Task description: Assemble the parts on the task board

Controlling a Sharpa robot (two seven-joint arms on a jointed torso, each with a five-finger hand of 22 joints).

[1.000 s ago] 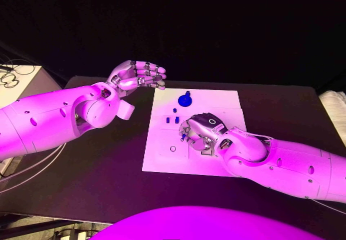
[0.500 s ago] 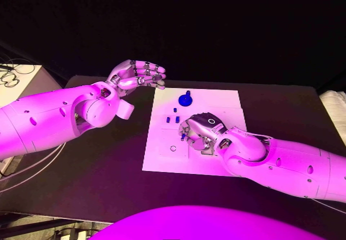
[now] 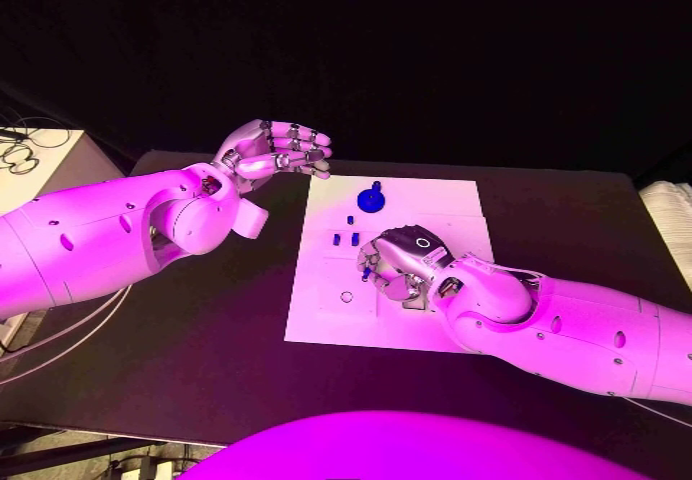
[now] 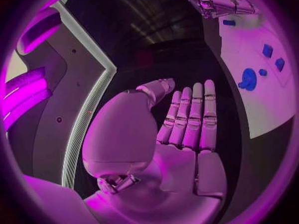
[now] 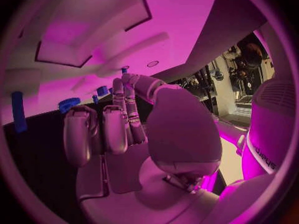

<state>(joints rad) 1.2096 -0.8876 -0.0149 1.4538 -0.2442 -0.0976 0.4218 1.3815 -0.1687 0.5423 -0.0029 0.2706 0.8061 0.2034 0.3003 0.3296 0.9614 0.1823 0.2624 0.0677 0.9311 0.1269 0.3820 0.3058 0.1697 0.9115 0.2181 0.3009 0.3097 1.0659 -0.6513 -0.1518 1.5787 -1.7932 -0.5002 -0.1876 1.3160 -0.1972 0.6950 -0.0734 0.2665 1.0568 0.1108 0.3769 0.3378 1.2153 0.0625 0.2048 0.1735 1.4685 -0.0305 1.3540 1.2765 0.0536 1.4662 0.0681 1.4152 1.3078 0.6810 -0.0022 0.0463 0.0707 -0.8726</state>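
In the head view, the white task board (image 3: 387, 262) lies in the middle of the black table (image 3: 202, 340); near its far edge sits a round blue part (image 3: 372, 201), and a little nearer lie three small blue parts (image 3: 343, 237) close together; a small ring-shaped mark or hole (image 3: 346, 297) shows on the board's near left area. The right hand (image 3: 400, 266) rests low over the board's centre, back upward, fingers curled down toward the surface; a small blue piece (image 3: 368, 272) shows at its fingertips, though whether it is pinched or merely lying beside them cannot be told. The left hand (image 3: 274, 150) is raised beyond the board's far left corner, off the board, fingers bent inward and close together, with nothing visible in them.

In the left wrist view, the left hand (image 4: 181, 129) shows its palm with the fingers (image 4: 193, 114) straight-ish and pressed side by side, thumb apart from them, holding nothing; past it lies the task board (image 4: 274, 99) with the round blue part (image 4: 248, 79) and small blue parts (image 4: 273, 57) on it; the right hand (image 4: 224, 2) sits at the board's further stretch.

In the right wrist view, the right hand (image 5: 124, 134) has its fingers (image 5: 102, 129) curled and close together; beyond them the round blue part (image 5: 69, 105) and small blue parts (image 5: 101, 91) stand on the task board (image 5: 74, 50); a long blue piece (image 5: 18, 112) shows at the edge; what the fingertips touch cannot be told.
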